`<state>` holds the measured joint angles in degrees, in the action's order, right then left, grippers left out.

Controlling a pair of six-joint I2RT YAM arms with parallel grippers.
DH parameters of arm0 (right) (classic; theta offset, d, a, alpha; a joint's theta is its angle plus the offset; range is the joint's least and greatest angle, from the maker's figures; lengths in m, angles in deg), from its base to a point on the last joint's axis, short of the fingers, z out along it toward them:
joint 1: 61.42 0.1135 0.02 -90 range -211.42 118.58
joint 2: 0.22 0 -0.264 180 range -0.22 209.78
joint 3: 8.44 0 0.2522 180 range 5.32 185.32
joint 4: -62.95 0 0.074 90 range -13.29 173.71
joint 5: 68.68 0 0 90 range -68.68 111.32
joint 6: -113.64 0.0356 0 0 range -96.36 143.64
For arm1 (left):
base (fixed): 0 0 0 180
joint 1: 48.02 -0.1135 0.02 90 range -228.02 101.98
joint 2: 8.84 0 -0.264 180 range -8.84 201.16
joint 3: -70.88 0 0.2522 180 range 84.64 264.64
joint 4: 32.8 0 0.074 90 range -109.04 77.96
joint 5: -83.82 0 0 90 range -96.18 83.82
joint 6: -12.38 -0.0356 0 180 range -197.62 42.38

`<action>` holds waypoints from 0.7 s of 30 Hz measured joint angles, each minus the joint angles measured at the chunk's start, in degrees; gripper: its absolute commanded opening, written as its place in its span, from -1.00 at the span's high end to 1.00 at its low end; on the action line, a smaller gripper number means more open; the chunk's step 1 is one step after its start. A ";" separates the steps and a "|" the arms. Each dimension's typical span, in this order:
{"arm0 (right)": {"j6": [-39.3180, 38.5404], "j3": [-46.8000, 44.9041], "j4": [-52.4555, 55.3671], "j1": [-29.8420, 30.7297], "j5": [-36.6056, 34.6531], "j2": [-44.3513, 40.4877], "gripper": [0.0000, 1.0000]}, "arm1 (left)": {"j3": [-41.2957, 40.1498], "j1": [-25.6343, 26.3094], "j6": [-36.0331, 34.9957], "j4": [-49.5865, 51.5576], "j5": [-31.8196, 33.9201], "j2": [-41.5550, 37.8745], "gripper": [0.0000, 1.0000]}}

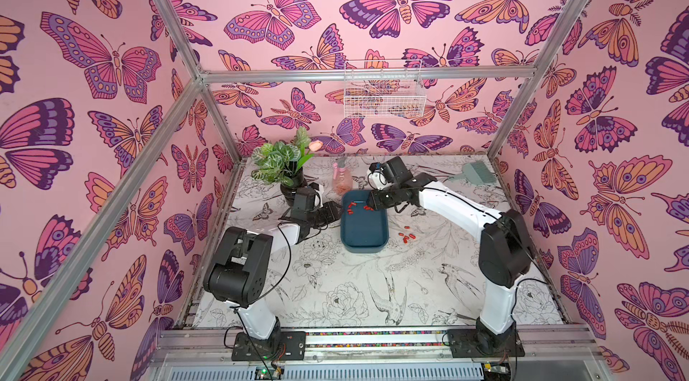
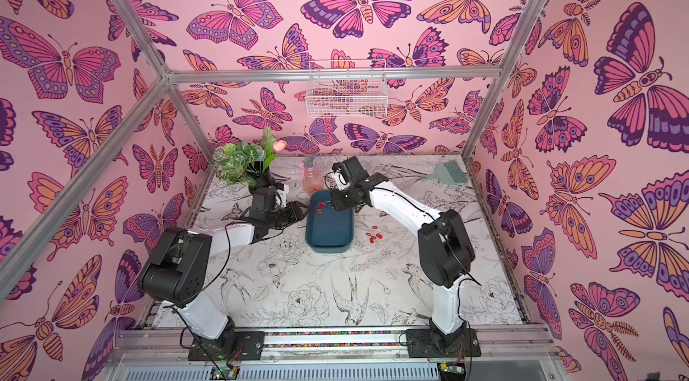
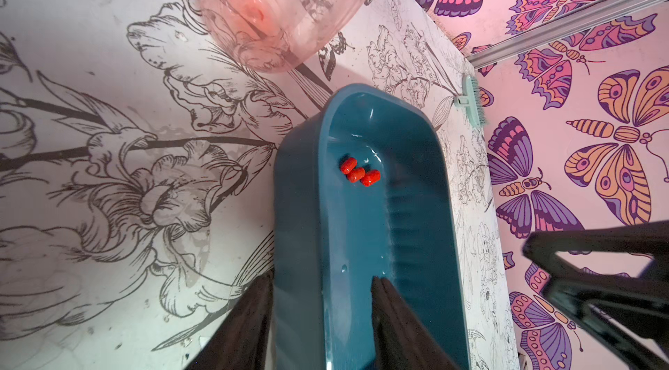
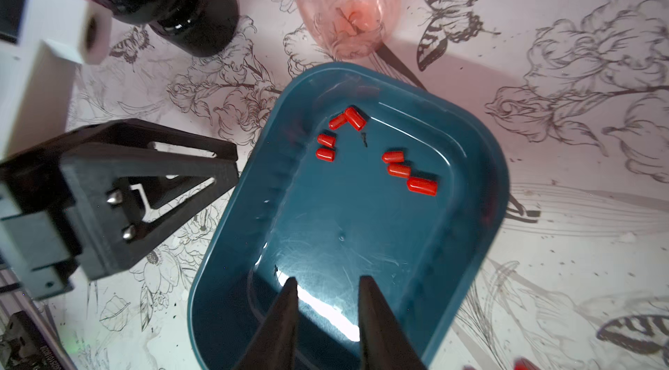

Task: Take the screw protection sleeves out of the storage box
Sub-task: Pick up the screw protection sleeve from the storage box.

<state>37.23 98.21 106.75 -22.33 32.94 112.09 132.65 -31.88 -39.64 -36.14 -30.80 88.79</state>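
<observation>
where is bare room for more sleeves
Bare: the floral-print table from the dark teal plastic tray to its near edge. Crowded: behind the tray, by the pink spray bottle and black plant pot; red plastic caps lie right of it.

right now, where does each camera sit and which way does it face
Both top views: high behind the robot, looking down on both arms and the storage box.
Left wrist: over the left gripper clamping the box wall, facing three sleeves.
Right wrist: over the open right gripper, facing seven sleeves.
Shared: both wrists show box, sleeves, pink bottle.
</observation>
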 measured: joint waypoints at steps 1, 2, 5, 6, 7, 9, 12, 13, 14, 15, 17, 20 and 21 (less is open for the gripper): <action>0.04 1.16 0.00 0.46 0.00 1.64 0.36 | 0.00 0.00 0.00 0.00 0.00 0.00 0.01; 0.09 2.43 0.04 0.96 -0.02 3.45 0.36 | 0.00 0.00 0.00 0.00 -0.02 0.00 0.01; 0.17 4.94 0.00 2.25 -0.24 7.50 0.36 | 0.00 0.00 0.00 0.00 0.00 0.00 0.01; 0.31 5.40 0.00 2.60 -0.42 8.50 0.36 | 0.00 0.00 0.00 0.00 -0.02 0.00 0.01; 0.42 5.84 0.04 2.95 -0.61 9.38 0.36 | 0.00 0.00 0.00 0.00 -0.02 0.00 0.01; 0.81 6.91 0.13 3.50 -1.01 10.95 0.36 | 0.00 0.00 0.00 0.00 -0.02 0.00 0.01; 1.33 8.50 -0.02 4.07 -1.33 12.96 0.36 | 0.00 0.00 0.00 0.00 -0.02 0.00 0.01; 1.44 9.01 -0.07 4.11 -1.49 13.53 0.36 | 0.00 0.00 0.00 0.00 -0.02 0.00 0.01; 1.49 9.44 -0.09 4.13 -1.66 14.08 0.36 | 0.00 0.00 0.00 0.00 -0.02 0.00 0.01; 1.57 9.88 -0.15 4.13 -1.84 14.60 0.36 | 0.00 0.00 0.00 0.00 -0.02 0.00 0.01; 1.64 10.67 -0.37 4.13 -2.29 15.78 0.35 | 0.00 0.00 0.00 0.00 -0.02 0.00 0.01; 1.81 11.34 -0.59 4.13 -2.91 17.42 0.34 | 0.00 0.00 0.00 0.00 -0.02 0.00 0.01; 1.90 11.58 -0.63 4.13 -3.08 17.99 0.34 | 0.00 0.00 0.00 0.00 -0.02 0.00 0.01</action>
<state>39.13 109.79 106.12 -18.20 29.86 130.08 132.65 -31.88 -39.64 -36.14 -30.82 88.79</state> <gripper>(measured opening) 0.326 0.496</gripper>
